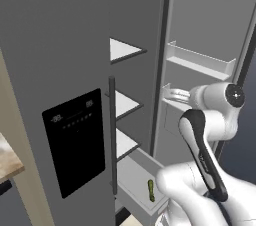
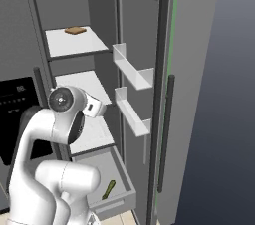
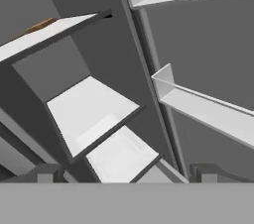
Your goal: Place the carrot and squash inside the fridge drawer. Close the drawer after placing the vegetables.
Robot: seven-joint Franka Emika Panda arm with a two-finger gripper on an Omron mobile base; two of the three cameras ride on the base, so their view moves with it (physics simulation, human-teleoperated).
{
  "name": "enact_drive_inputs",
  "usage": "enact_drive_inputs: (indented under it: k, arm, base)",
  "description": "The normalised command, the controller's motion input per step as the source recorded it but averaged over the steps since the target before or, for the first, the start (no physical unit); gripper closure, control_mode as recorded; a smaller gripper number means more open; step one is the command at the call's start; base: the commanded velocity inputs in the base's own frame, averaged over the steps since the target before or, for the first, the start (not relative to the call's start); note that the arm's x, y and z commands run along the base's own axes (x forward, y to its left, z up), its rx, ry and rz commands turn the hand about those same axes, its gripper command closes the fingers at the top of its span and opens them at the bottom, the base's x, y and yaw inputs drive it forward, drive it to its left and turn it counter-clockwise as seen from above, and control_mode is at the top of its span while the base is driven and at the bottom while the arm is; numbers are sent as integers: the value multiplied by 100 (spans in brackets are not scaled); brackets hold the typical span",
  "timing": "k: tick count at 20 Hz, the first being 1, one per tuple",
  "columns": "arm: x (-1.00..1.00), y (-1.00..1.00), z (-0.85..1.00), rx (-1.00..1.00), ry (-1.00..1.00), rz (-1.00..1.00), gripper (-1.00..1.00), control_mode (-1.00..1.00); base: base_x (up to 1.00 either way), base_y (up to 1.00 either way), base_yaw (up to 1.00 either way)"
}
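Left base view: the squash [image 1: 151, 190], small, dark green with yellowish mottling, lies in the pulled-out light-grey fridge drawer [image 1: 131, 182], well below the jaws [image 1: 170, 93].

Right base view: the squash lies near the drawer's front right corner; a brown item [image 2: 75, 30] sits on the top shelf [image 2: 74, 44].

Hand view: the jaws stand apart, empty, facing white shelves and a door bin [image 3: 203, 109].

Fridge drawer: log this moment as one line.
drawer: pulled out | squash: lying in drawer | fridge door: open | hand: raised by the shelves, holding nothing
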Motion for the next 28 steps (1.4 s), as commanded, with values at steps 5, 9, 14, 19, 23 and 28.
enact_drive_inputs:
  k: [5,9,14,19,23,28]
  arm:
    - [-2,0,-16,-2,7,0,-100,-100]
    - [0,0,-4,0,0,1,-100,-100]
    - [0,0,-16,-2,0,0,-100,-100]
    - [-12,0,-21,-2,0,1,-100,-100]
    - [-27,0,-10,-2,0,2,-100,100]
    - [0,0,0,0,0,0,-100,100]
  base:
    - [0,0,0]
    - [0,0,0]
    - [0,0,0]
    - [0,0,0]
    - [-45,2,5]
    - [-93,63,13]
